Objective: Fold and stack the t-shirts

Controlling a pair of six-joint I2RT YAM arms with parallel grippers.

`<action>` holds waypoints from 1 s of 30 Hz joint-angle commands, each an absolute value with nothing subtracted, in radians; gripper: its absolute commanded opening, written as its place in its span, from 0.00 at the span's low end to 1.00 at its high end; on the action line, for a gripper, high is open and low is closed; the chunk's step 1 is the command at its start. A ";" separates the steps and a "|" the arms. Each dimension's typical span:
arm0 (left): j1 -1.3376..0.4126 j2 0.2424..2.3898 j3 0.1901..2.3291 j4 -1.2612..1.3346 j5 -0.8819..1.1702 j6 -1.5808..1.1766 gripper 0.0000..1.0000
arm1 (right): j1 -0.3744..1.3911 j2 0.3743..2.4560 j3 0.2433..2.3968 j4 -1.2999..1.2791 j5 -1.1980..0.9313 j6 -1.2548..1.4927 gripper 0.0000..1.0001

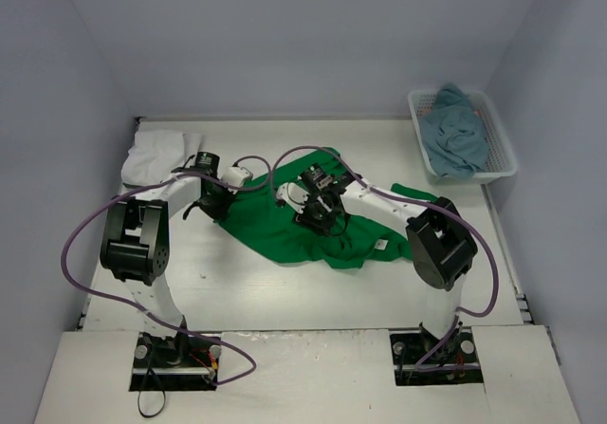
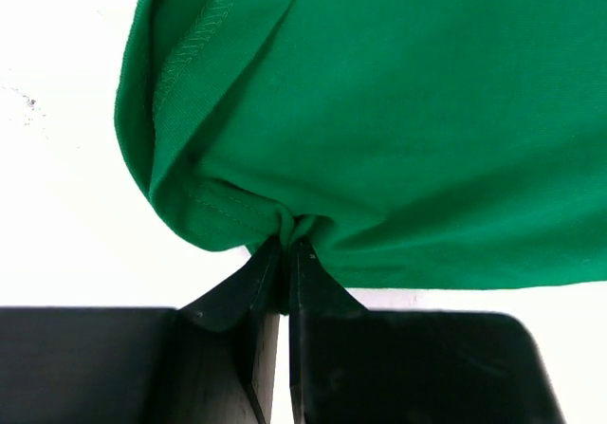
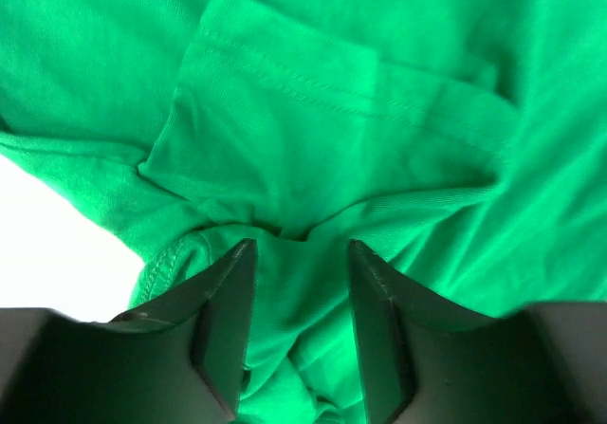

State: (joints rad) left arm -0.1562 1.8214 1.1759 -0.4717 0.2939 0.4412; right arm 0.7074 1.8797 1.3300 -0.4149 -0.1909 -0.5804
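Lying spread across the middle of the counter (image 1: 237,291), the green t-shirt (image 1: 285,232) is pinched at a hemmed edge by the left tool (image 2: 287,244), its jaws clenched tight on the cloth. The right tool (image 3: 302,246) sits low over bunched folds of the same shirt, jaws apart and released. A white basket (image 1: 503,144) at the far right corner holds a crumpled teal-blue t-shirt (image 1: 455,138). A white t-shirt (image 1: 156,154) lies heaped at the far left corner.

One t-shirt (image 1: 275,230) lies centrally, another t-shirt (image 1: 457,138) in the basket (image 1: 501,154).
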 commanded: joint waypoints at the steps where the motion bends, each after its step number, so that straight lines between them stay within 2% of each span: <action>1: -0.161 1.832 1.152 -0.500 0.291 0.426 0.01 | 0.703 1.842 1.426 -0.419 -0.187 -0.565 0.43; 13: -0.160 1.809 1.134 -0.489 0.302 0.420 0.01 | 0.707 2.028 1.604 -0.400 -0.276 -0.548 0.45; 22: -0.160 1.804 1.129 -0.485 0.314 0.417 0.01 | 0.739 2.085 1.601 -0.402 -0.284 -0.545 0.45; 23: -0.160 1.802 1.129 -0.483 0.318 0.416 0.01 | 0.739 2.085 1.600 -0.400 -0.284 -0.546 0.43; 26: -0.160 1.799 1.126 -0.482 0.318 0.413 0.01 | 0.738 2.082 1.597 -0.399 -0.284 -0.542 0.20; 27: -0.158 1.798 1.124 -0.479 0.316 0.414 0.01 | 0.739 2.082 1.595 -0.399 -0.282 -0.543 0.07; 28: -0.160 1.795 1.120 -0.477 0.316 0.411 0.01 | 0.739 2.079 1.592 -0.397 -0.279 -0.540 0.01; 30: -0.158 1.795 1.118 -0.476 0.313 0.410 0.01 | 0.738 2.071 1.585 -0.394 -0.273 -0.538 0.00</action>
